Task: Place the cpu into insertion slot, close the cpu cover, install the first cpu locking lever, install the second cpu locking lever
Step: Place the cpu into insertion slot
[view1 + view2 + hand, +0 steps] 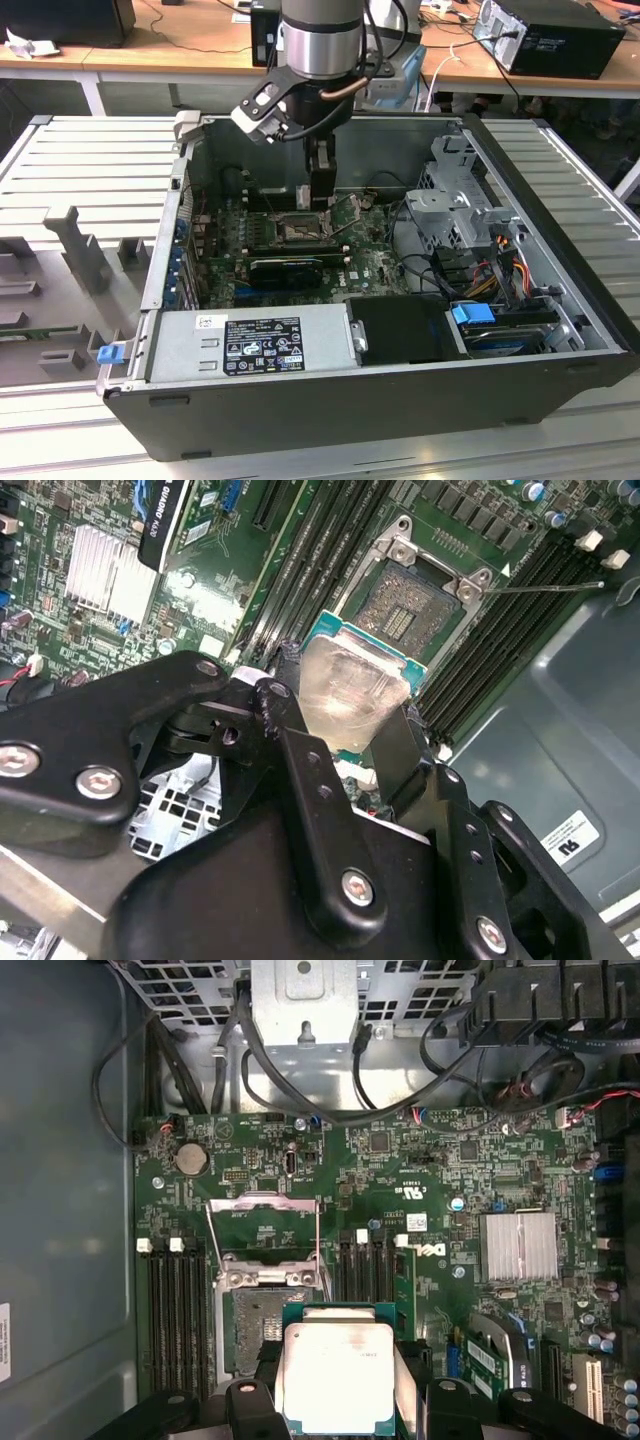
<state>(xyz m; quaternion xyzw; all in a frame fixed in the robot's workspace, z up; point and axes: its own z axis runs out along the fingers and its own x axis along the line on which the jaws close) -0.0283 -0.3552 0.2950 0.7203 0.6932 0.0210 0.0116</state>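
Cpu (pixel 338 1375) pinched by two opposite edges in the gripper (pixel 340 1405), metal top up, in both wrist views; held level over the green motherboard (pixel 420 1160), overlapping one edge of the insertion slot (pixel 250 1325) yet seemingly clear of it, not yet seated; slot bare and dark, ready for the cpu; cpu cover (pixel 262 1203) swung up and back at the slot's far side, wide open; thin locking lever (pixel 545 585) sticking out loose past the memory slots (pixel 490 660) in the second wrist view, unlatched by the look of it; farther off, finned heatsink (pixel 520 1245), cables (pixel 243 1040) and a drive cage (pixel 300 1000); in the exterior view, arm (pixel 318 40) reaching down into the opened computer case (pixel 330 400) lying on a ribbed table (pixel 80 160); all four steps judged outstanding: seating the chip, closing the cover, fastening the first lever, then the second.
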